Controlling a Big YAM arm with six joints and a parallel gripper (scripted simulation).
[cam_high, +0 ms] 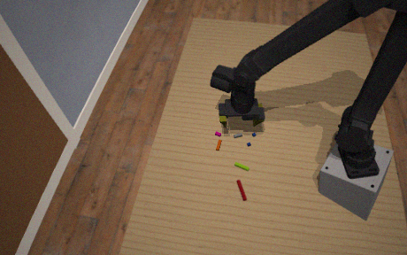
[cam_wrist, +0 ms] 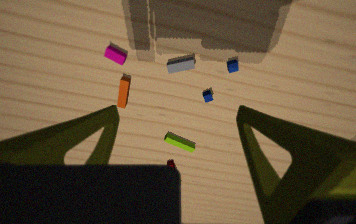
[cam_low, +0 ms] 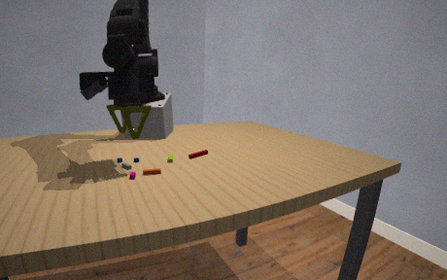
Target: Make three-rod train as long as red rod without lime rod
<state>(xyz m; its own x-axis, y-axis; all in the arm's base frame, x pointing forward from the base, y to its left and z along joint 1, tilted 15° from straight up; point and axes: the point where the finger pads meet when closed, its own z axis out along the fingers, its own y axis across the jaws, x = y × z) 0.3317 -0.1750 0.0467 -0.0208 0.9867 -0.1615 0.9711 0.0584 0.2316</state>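
table (cam_high: 177, 212) (cam_low: 292, 160) (cam_wrist: 60, 95): wood, matt | arm (cam_high: 305, 37) (cam_low: 127, 34): matt black

Open lane (rodless) between orange rod (cam_high: 218, 145) (cam_low: 152, 172) (cam_wrist: 124, 92) and lime (cam_high: 241, 166) (cam_low: 170, 157) (cam_wrist: 180, 142)

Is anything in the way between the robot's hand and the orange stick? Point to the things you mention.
No, nothing I can see stands between the open hand (cam_high: 241, 122) (cam_low: 128, 134) (cam_wrist: 178, 107) and the orange rod (cam_high: 218, 145) (cam_low: 152, 172) (cam_wrist: 124, 92). The magenta rod (cam_high: 218, 134) (cam_low: 132, 175) (cam_wrist: 115, 54) lies near one end, not between.

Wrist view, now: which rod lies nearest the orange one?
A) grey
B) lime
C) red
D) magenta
D: the magenta rod lies just off one end of the orange rod, with a small gap of bare wood between them; the others lie farther off.
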